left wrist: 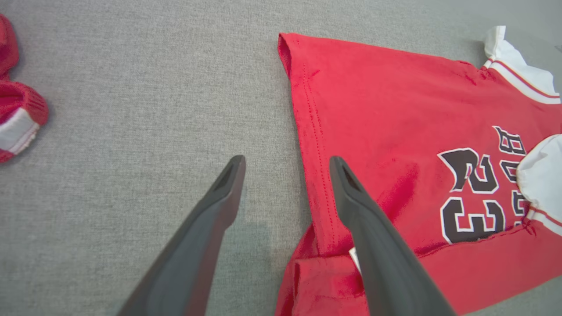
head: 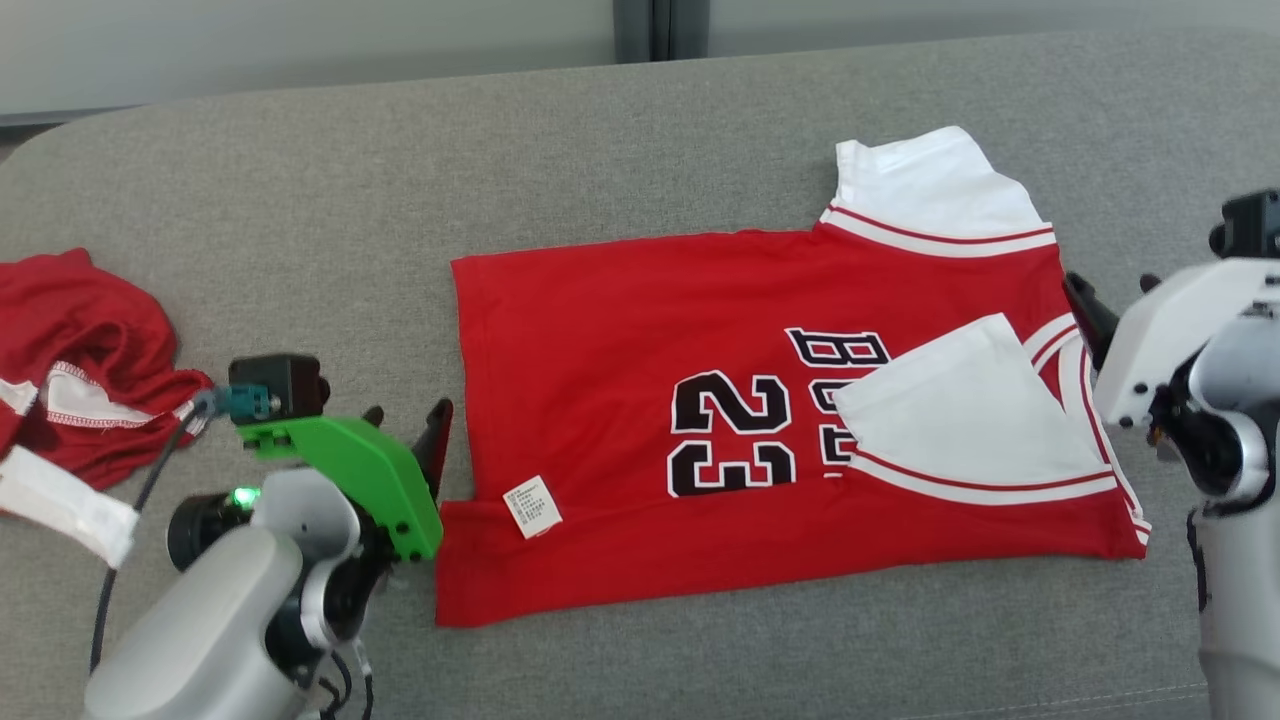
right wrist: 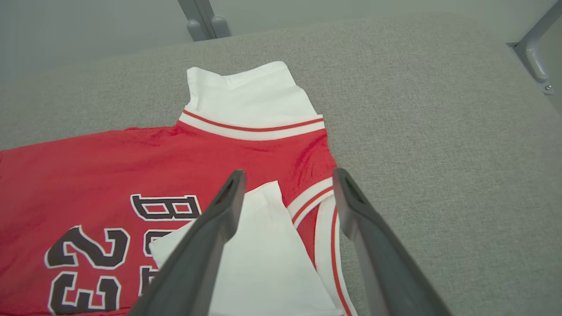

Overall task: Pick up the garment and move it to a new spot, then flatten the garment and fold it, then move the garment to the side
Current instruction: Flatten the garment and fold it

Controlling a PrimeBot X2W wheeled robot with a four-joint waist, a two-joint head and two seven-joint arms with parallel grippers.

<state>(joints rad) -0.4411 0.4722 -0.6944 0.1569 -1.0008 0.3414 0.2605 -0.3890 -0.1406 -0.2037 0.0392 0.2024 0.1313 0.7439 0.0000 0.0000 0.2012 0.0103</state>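
Red no. 23 jersey (head: 640, 330) lies flat, centre-right on grey padded surface (head: 400, 200), near long edge folded up over itself, white care tag (head: 532, 506) showing by hem. One white sleeve (head: 960, 410) folded in over lettering; other sleeve (head: 930, 185) sticks out at far edge. L gripper (left wrist: 286, 164) at hem end, fingers spread wide, holding nothing: one over red fabric, one over bare grey. R gripper (right wrist: 287, 175) at collar end, likewise agape & empty, above folded sleeve & striped neckline. 2nd red garment (head: 90, 350) crumpled far left, well apart.
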